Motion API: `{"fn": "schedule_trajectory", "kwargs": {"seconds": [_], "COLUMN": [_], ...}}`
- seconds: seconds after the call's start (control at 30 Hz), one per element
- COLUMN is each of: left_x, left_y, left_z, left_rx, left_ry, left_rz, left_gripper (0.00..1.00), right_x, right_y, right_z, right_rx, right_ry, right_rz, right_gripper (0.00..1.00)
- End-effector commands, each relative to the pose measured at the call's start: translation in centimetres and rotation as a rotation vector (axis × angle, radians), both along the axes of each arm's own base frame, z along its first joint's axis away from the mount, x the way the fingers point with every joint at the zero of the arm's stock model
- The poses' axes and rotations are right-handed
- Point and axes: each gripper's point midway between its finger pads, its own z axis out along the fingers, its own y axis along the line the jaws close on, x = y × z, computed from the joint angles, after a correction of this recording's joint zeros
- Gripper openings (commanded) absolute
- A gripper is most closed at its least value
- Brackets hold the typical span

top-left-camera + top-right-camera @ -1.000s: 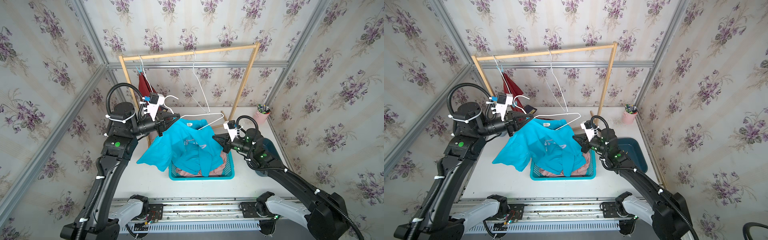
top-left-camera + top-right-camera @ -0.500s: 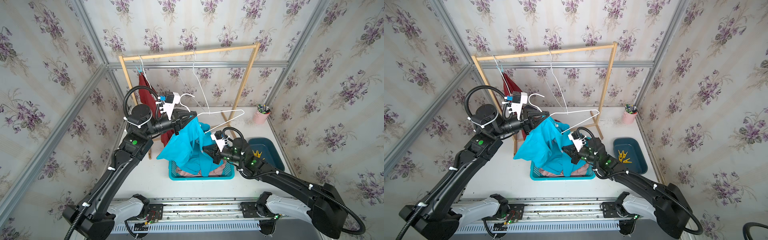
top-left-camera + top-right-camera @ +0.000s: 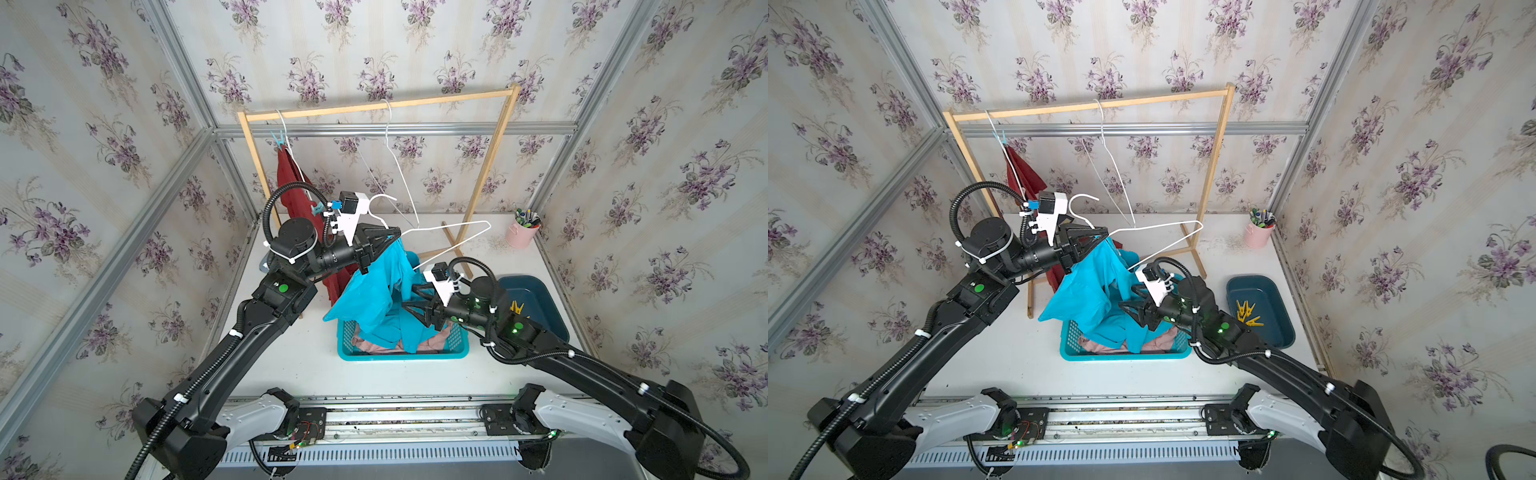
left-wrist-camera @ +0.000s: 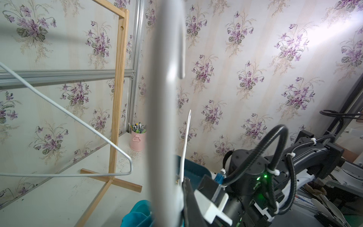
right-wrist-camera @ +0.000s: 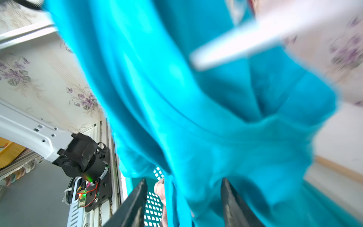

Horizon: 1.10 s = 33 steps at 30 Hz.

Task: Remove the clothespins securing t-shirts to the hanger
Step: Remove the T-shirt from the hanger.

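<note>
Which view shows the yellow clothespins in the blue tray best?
A top view: the yellow clothespins lie unhidden in the dark blue tray. In a top view the right arm hides most. Left wrist shows only the tray's edge; right wrist, neither.

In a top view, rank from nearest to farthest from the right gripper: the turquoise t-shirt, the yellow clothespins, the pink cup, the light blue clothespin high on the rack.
From the right gripper:
1. turquoise t-shirt, at its open jaws.
2. yellow clothespins, in the bin to its right.
3. pink cup, back right corner.
4. light blue clothespin, high at the rack's left end.
</note>
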Motion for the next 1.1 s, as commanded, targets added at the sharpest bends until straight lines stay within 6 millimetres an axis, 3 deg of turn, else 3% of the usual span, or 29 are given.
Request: {"fn": "schedule_trajectory", "kwargs": {"seconds": [0.0, 0.2, 0.33, 0.47, 0.53, 0.73, 0.87, 0.93, 1.03, 1.07], "left_x": [0.6, 1.3, 1.6, 1.0, 0.9, -0.3, -1.2, -1.4, -1.6, -1.7], "left_y": [-0.1, -0.7, -0.8, -2.0, -2.2, -2.1, -2.0, -1.9, -1.9, -2.0], "left_z": [0.7, -2.9, -4.4, -4.9, -4.9, -4.2, -4.6, -5.2, -5.7, -5.8], "left_rx": [0.005, 0.189, 0.228, 0.220, 0.214, 0.208, 0.222, 0.234, 0.240, 0.240], "left_ry": [-0.073, -0.076, -0.065, -0.044, -0.032, -0.048, -0.025, -0.017, -0.007, -0.006], "left_rz": [0.016, -0.002, -0.025, -0.131, -0.149, -0.193, -0.228, -0.229, -0.239, -0.248], "left_gripper": [0.00, 0.00, 0.00, 0.01, 0.01, 0.00, 0.00, 0.00, 0.00, 0.00], "right_x": [-0.8, -1.5, -0.4, 1.4, 2.5, 4.6, 5.8, 6.0, 5.8, 5.8], "right_y": [-2.1, -3.7, -3.4, -3.1, -3.0, -2.3, -1.7, -1.5, -1.3, -1.4], "right_z": [0.2, 5.2, 9.9, 13.4, 13.5, 10.2, 10.7, 11.1, 10.7, 10.4], "right_rx": [-0.065, -0.140, -0.221, -0.291, -0.365, -0.575, -0.585, -0.572, -0.573, -0.578], "right_ry": [-0.012, -0.080, -0.161, -0.275, -0.328, -0.346, -0.374, -0.399, -0.440, -0.452], "right_rz": [-0.044, -0.052, -0.053, -0.090, -0.097, -0.057, -0.080, -0.083, -0.062, -0.056], "right_gripper": [0.58, 0.57, 0.57, 0.59, 0.60, 0.62, 0.60, 0.51, 0.18, 0.12]}}
